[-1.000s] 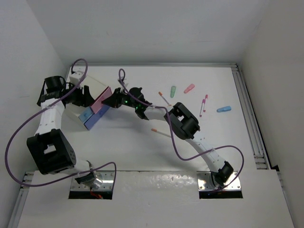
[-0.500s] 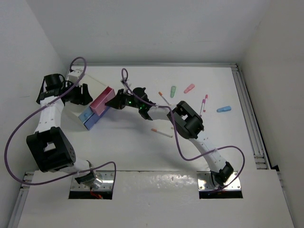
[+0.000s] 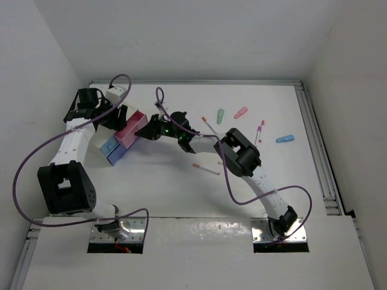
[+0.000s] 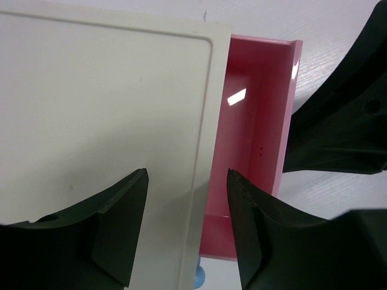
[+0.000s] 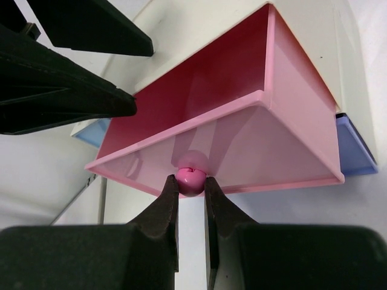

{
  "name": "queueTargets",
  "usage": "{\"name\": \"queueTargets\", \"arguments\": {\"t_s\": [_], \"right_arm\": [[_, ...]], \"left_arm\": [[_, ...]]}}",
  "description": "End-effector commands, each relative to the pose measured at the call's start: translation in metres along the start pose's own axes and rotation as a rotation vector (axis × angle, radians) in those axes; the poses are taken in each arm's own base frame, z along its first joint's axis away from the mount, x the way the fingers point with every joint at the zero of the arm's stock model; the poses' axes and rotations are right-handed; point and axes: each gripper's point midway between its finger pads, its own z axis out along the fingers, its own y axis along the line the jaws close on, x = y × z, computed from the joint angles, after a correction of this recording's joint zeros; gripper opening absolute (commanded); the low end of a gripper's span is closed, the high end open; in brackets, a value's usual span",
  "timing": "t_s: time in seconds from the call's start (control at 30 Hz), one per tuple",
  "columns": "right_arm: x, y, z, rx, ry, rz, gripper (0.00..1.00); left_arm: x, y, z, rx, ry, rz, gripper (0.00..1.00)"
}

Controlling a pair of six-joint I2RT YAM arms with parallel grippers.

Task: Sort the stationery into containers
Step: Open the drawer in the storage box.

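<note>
Plainly the step in hand is opening the pink drawer. The right pincer (image 5: 190, 186) pinches the small pink knob (image 5: 190, 175), seen end-on, right at the near wall of the pink drawer (image 5: 254, 139) and below its rim. The left pincer (image 4: 184, 226) hangs spread with nothing in it, over the seam where a white panel (image 4: 103, 103) meets the same drawer. The blue drawer (image 3: 112, 149) lies just beside the pink one.

Out on the desk (image 3: 181, 199), well apart from both drawers, lie an orange-tipped pen (image 3: 208, 125), a second pen (image 3: 205, 169), a green piece (image 3: 221, 113), a pink stub (image 3: 240, 112), a red pen (image 3: 260, 133) and a light-blue piece (image 3: 285, 139). So I judge most of the sorting is not yet done.

The next move likely calls for letting go of the knob, with the drawer left open. It should keep clear of the left pincer close by.
</note>
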Motion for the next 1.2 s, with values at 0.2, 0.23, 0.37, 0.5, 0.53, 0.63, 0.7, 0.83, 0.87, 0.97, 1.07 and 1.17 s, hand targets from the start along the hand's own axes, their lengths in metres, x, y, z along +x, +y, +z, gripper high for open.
{"name": "queueTargets", "arguments": {"t_s": [0.2, 0.23, 0.37, 0.5, 0.53, 0.63, 0.7, 0.83, 0.87, 0.97, 1.07, 1.17], "right_arm": [[-0.020, 0.039, -0.010, -0.092, -0.006, -0.036, 0.00], [-0.019, 0.039, -0.012, -0.095, -0.002, -0.032, 0.00], [-0.013, 0.042, -0.026, -0.091, 0.021, -0.019, 0.00], [-0.006, 0.043, -0.038, -0.088, 0.048, 0.003, 0.00], [-0.005, 0.043, -0.041, -0.087, 0.054, 0.012, 0.00], [0.006, 0.047, -0.056, -0.090, 0.085, 0.029, 0.00], [0.005, 0.049, -0.062, -0.092, 0.090, 0.035, 0.00], [0.011, 0.045, -0.074, -0.084, 0.113, 0.062, 0.00], [0.009, 0.043, -0.076, -0.081, 0.111, 0.067, 0.00], [0.008, 0.043, -0.077, -0.089, 0.115, 0.074, 0.06], [0.005, 0.044, -0.075, -0.108, 0.122, 0.083, 0.22], [0.001, 0.049, -0.073, -0.122, 0.118, 0.079, 0.37]], "left_arm": [[-0.014, 0.021, 0.018, -0.099, 0.029, -0.020, 0.60], [-0.011, 0.022, 0.023, -0.097, 0.040, -0.034, 0.60], [-0.012, 0.025, 0.032, -0.100, 0.042, -0.069, 0.60], [-0.012, 0.027, 0.036, -0.102, 0.038, -0.082, 0.60], [-0.012, 0.027, 0.037, -0.102, 0.038, -0.085, 0.60], [-0.014, 0.024, 0.040, -0.093, 0.030, -0.106, 0.60], [-0.014, 0.023, 0.043, -0.090, 0.031, -0.111, 0.60], [-0.014, 0.022, 0.044, -0.089, 0.035, -0.114, 0.60], [-0.015, 0.022, 0.044, -0.091, 0.036, -0.113, 0.60], [-0.016, 0.022, 0.044, -0.091, 0.034, -0.112, 0.60], [-0.017, 0.023, 0.044, -0.095, 0.035, -0.111, 0.60], [-0.015, 0.024, 0.044, -0.100, 0.043, -0.113, 0.60]]}}
